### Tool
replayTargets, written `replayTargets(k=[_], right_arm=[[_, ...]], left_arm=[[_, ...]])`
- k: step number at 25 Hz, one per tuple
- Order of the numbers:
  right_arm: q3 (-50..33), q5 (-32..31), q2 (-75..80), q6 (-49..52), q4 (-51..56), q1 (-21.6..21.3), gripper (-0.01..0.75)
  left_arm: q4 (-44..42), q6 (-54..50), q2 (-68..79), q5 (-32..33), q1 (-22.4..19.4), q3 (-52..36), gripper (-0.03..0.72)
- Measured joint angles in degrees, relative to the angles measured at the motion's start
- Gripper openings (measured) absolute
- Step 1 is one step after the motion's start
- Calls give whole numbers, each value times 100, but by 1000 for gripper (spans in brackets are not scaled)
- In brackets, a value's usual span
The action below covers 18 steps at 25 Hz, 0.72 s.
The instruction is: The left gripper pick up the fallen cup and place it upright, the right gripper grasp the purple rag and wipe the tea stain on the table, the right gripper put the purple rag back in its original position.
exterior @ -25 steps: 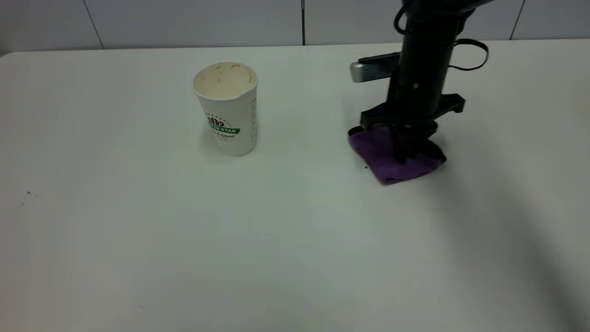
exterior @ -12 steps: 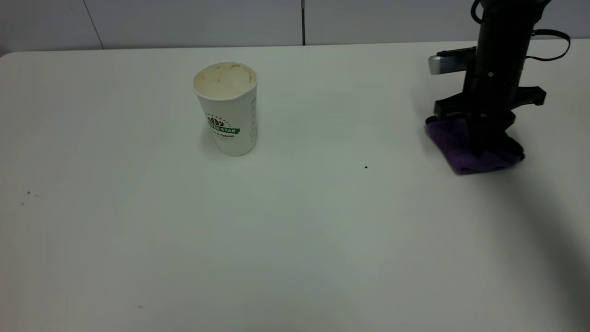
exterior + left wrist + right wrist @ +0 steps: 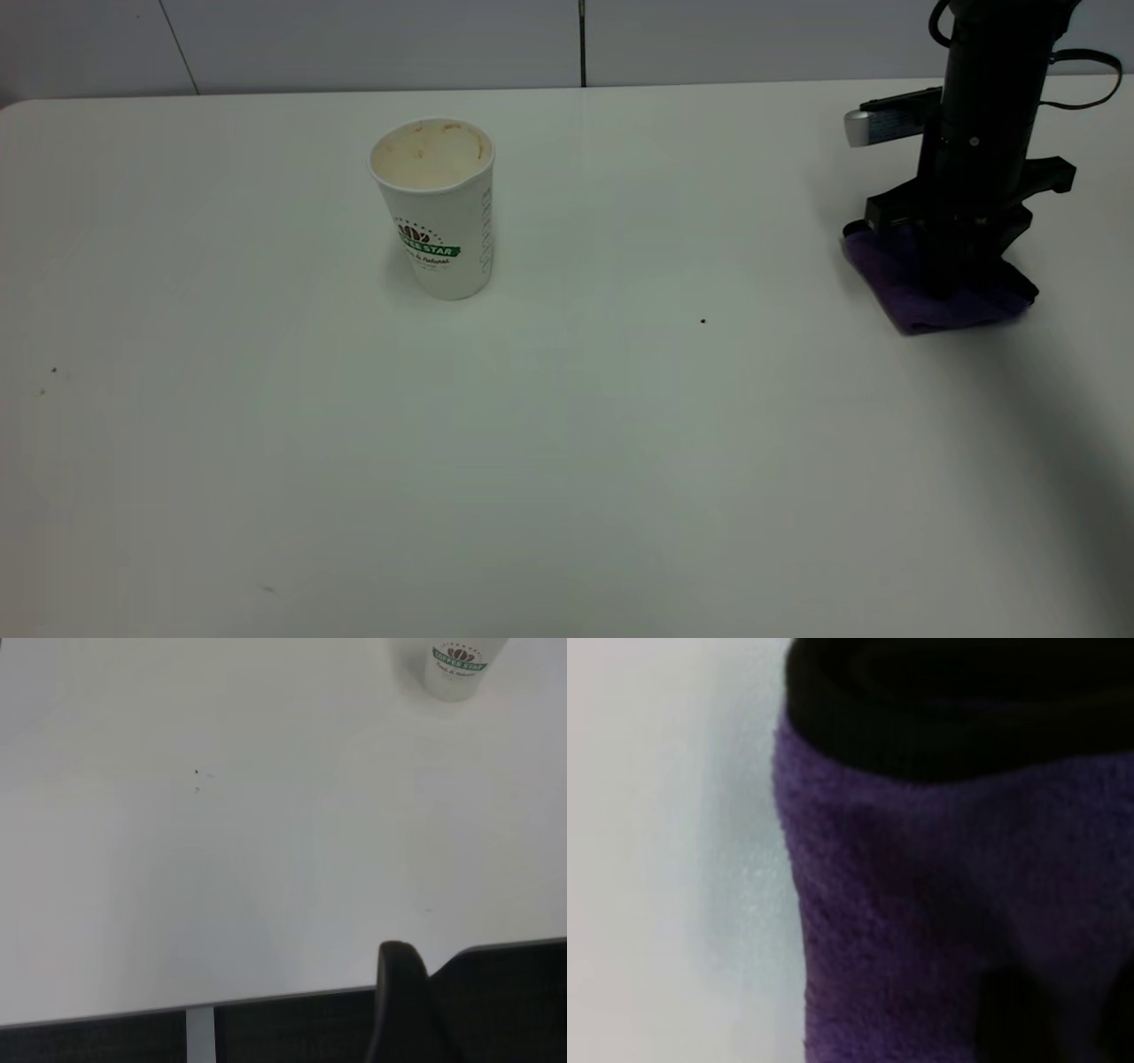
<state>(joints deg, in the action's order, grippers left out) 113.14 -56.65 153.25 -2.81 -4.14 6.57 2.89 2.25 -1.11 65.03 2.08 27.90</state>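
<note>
Purple rag carried to the bench's far right edge

The right hand (image 3: pixel 943 288) — opening on the purple rag (image 3: pixel 921 299) — now sits slightly farther right than half a second ago, rag touching the bench (image 3: pixel 567 443); the cup (image 3: pixel 434 208) stands upright, unmoved, well apart.

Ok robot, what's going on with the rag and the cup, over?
Right gripper down on rag, far right of table. Cup upright. No stain visible. Left gripper out of view. Nothing in the way.
</note>
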Motion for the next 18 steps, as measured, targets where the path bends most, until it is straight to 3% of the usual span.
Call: replayTargets(k=[3,6,11,18], right_arm=[[-52,-193,-171,-193,74,7,465],[-51,-539,-552,-431,134,7,531],[-51,-1141,-1480,-730,414,7,540],[-527,-1269,-2997,-770,538,7,491]], left_arm=[[0,0,0,0,0,0,461],[0,0,0,0,0,0,461],[0,0,0,0,0,0,461],[0,0,0,0,0,0,461]])
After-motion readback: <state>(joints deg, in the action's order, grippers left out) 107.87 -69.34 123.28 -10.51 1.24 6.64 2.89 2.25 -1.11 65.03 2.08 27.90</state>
